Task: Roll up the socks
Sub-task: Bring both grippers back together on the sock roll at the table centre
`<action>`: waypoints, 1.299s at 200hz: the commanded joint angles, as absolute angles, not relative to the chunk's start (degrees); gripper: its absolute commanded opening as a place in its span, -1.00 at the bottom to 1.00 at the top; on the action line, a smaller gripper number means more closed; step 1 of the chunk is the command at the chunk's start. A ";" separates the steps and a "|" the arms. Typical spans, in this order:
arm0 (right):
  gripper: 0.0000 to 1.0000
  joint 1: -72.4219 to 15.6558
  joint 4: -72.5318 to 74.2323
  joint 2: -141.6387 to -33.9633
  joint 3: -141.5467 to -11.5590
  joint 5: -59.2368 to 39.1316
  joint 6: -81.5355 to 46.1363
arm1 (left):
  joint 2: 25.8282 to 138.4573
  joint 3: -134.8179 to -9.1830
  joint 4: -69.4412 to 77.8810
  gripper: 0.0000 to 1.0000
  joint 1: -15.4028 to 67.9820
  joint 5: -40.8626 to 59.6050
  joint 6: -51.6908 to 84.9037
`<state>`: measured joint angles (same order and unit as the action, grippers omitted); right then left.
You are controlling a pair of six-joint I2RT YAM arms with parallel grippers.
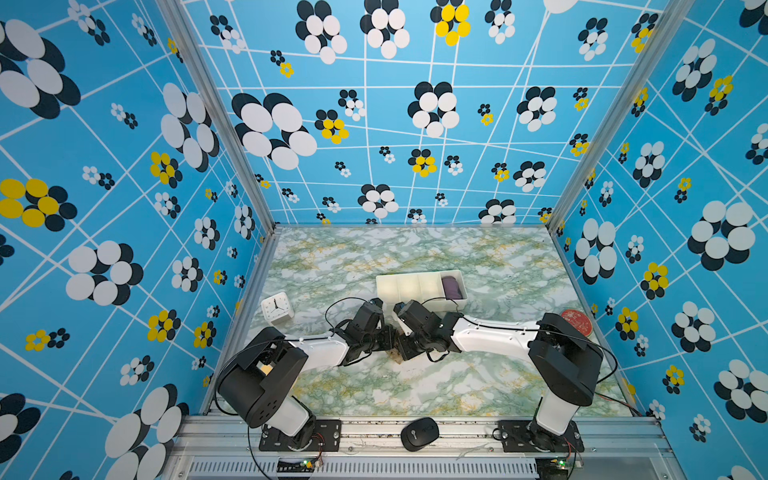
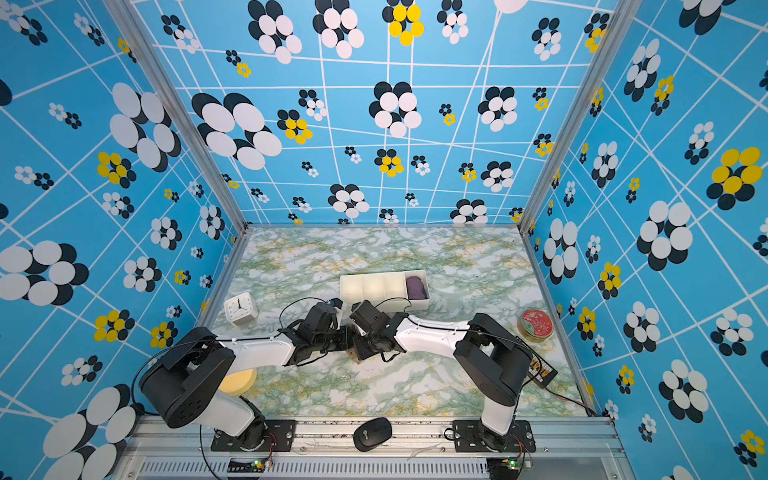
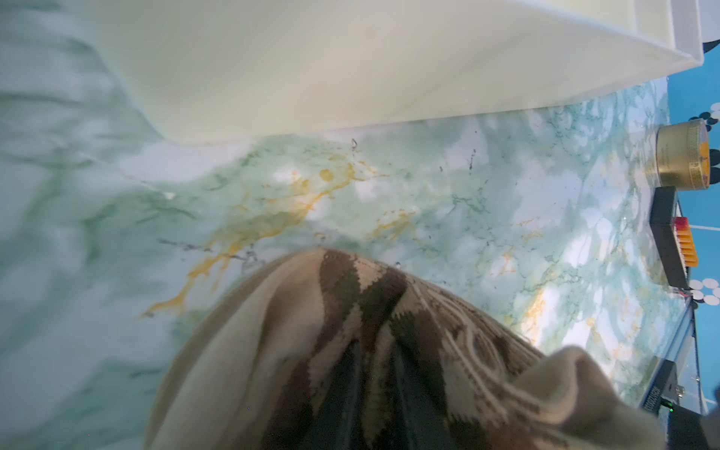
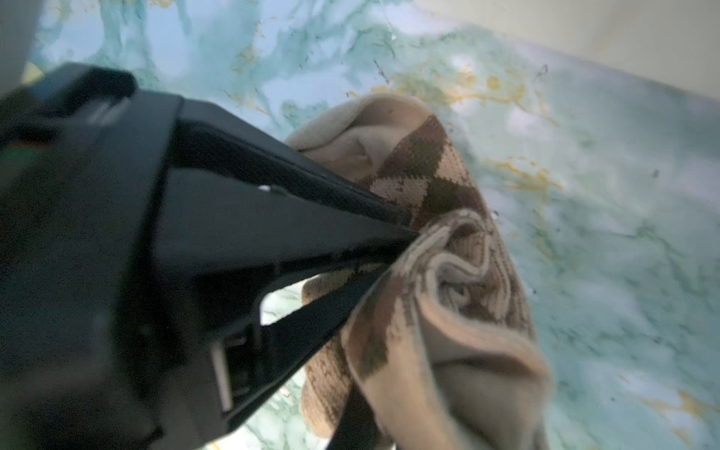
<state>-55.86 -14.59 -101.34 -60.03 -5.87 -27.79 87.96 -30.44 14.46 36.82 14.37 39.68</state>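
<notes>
Tan knit with brown diamonds: the socks (image 4: 448, 272) sit bunched at the middle of the table (image 1: 374, 386). They are just in front of the white tray (image 1: 409, 286), near its wall but apart from it. Both top views hide nearly all of the bundle under the two wrists; only a tan scrap shows between them.

Left arm (image 1: 324, 349) and right arm (image 1: 490, 332) come in head-on from opposite sides. Neither is nearer; both are on the cloth.

Left jaws: narrow, pinched into a fold of the socks. From the right wrist they show as two black fingers (image 4: 319, 195) converging on the knit.

Right jaws: closed to almost nothing, on a thin edge of the same bundle by my reading. Their tips are mostly buried in cloth.

Key relation: the socks show a coiled end toward the right wrist camera. The roll's long axis therefore seems to run along the line between the two sets of jaws, not across it. In the left wrist view a loose layer drapes over the left jaws. Cannot tell whether the bundle rests on the table or hangs just above it.

Judgement: the next turn needs one side to anchor the core while the other carries the loose layer around that axis.
</notes>
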 commanded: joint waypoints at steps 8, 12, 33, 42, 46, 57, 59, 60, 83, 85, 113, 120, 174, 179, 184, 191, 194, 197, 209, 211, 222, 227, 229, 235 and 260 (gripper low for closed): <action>-0.81 -56.40 -18.55 -101.16 -57.92 -6.02 -27.22 | 89.86 -28.29 11.68 -0.62 38.77 20.03 42.59; -0.81 -56.30 -18.58 -101.16 -58.00 -5.86 -27.24 | 89.84 -28.01 11.63 -0.61 38.99 20.46 42.85; -0.80 -55.99 -18.10 -101.01 -57.92 -5.29 -27.51 | 89.69 -26.78 11.93 -0.61 40.72 21.40 44.39; -0.80 -55.88 -18.03 -100.61 -57.67 -4.84 -27.68 | 89.56 -26.48 11.94 -0.61 41.44 21.49 44.94; -0.80 -55.76 -17.97 -100.33 -57.49 -4.60 -27.77 | 89.48 -26.30 11.94 -0.62 41.67 21.53 45.19; -0.80 -55.34 -18.01 -99.40 -56.86 -4.10 -27.99 | 89.31 -25.85 12.21 -0.62 42.25 21.45 45.89; -0.80 -55.25 -18.06 -99.23 -56.75 -4.01 -28.03 | 89.30 -25.84 12.32 -0.61 42.38 21.45 46.01; -0.80 -55.18 -18.04 -99.14 -56.68 -3.94 -28.03 | 89.25 -25.80 12.40 -0.62 42.41 21.45 46.08; -0.80 -53.66 -18.45 -97.16 -54.92 -2.90 -28.17 | 89.35 -25.88 13.05 -0.61 44.02 21.37 47.39; -0.80 -53.51 -18.46 -97.02 -54.82 -2.86 -28.20 | 89.31 -25.98 13.08 -0.61 44.21 21.29 47.49; -0.80 -52.48 -19.02 -96.24 -53.69 -2.06 -27.06 | 90.42 -26.80 14.81 -0.61 47.20 20.16 49.58; -0.80 -52.47 -19.15 -96.38 -53.61 -1.81 -26.54 | 90.97 -26.89 15.56 -0.61 47.81 19.82 50.06; -0.80 -52.38 -23.02 -95.88 -54.67 0.09 -24.88 | 98.24 -29.10 21.81 -0.62 51.06 20.60 53.21; -0.80 -52.38 -23.29 -95.44 -54.67 0.04 -24.96 | 98.79 -29.35 22.13 -0.63 51.27 20.86 53.26; -0.80 -52.38 -23.35 -94.93 -54.65 0.00 -25.12 | 99.15 -29.62 22.34 -0.63 51.39 21.08 53.28; -0.80 -52.38 -23.03 -94.12 -54.29 -0.36 -25.50 | 99.44 -29.79 22.45 -0.63 51.42 21.18 53.18; -0.79 -52.38 -22.76 -93.79 -54.10 -0.57 -25.70 | 99.49 -29.84 22.48 -0.63 51.42 21.18 53.15; -0.79 -52.38 -22.54 -93.41 -53.86 -0.79 -25.93 | 99.45 -29.78 22.48 -0.63 51.44 21.18 53.09; -0.78 -52.38 -21.35 -92.11 -52.83 -1.68 -26.92 | 99.02 -29.63 22.40 -0.63 51.46 20.94 53.01; -0.77 -52.38 -21.09 -91.93 -52.65 -1.85 -27.08 | 98.94 -29.55 22.28 -0.63 51.43 20.92 52.93; -0.75 -52.36 -19.87 -91.28 -52.09 -3.08 -27.62 | 98.24 -29.53 21.58 -0.63 51.44 20.84 52.59; -0.75 -52.38 -19.59 -91.15 -51.89 -3.55 -27.75 | 97.81 -29.43 21.16 -0.63 51.47 20.76 52.38; -0.75 -52.38 -19.53 -91.14 -51.91 -3.77 -27.83 | 97.69 -29.44 21.07 -0.63 51.47 20.75 52.32; -0.75 -52.38 -19.30 -91.16 -51.96 -4.22 -27.86 | 97.29 -29.42 20.52 -0.63 51.42 20.58 52.14; -0.66 -52.38 -18.81 -91.84 -52.63 -5.61 -28.12 | 96.16 -29.53 19.04 -0.63 51.42 20.21 51.68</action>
<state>-52.29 -25.26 -91.07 -52.34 -2.50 -27.24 95.55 -30.94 28.77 49.21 14.98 52.51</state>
